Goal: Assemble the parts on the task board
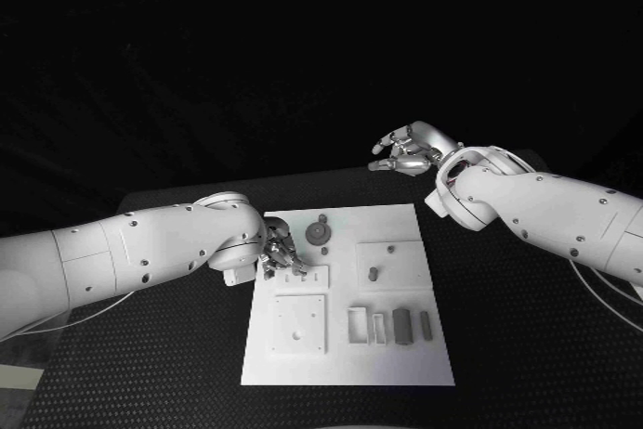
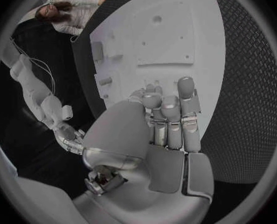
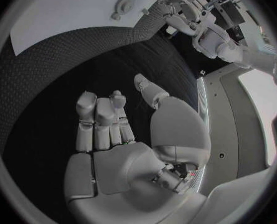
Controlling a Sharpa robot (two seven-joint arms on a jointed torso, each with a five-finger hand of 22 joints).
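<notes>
The white board [image 1: 346,355] lies flat in the middle of the black table [image 1: 536,355], with small grey parts on it — a round disc [image 1: 319,231] near its far edge, a square plate [image 1: 296,323] towards the near left, and a row of short upright blocks [image 1: 400,323] towards the near right.

The left hand [image 1: 281,253] sits over the board's left edge, near the far corner, its fingertips down among the small pieces just this side of the disc. In the left wrist view its fingers [image 2: 170,115] are curled in close together against the thumb; whether something small is pinched there cannot be told.

The right hand [image 1: 410,152] hovers beyond the board's far right corner, over bare table and well apart from the parts. Its fingers [image 3: 100,118] are loosely bent and apart with nothing in the palm — it grasps nothing.
</notes>
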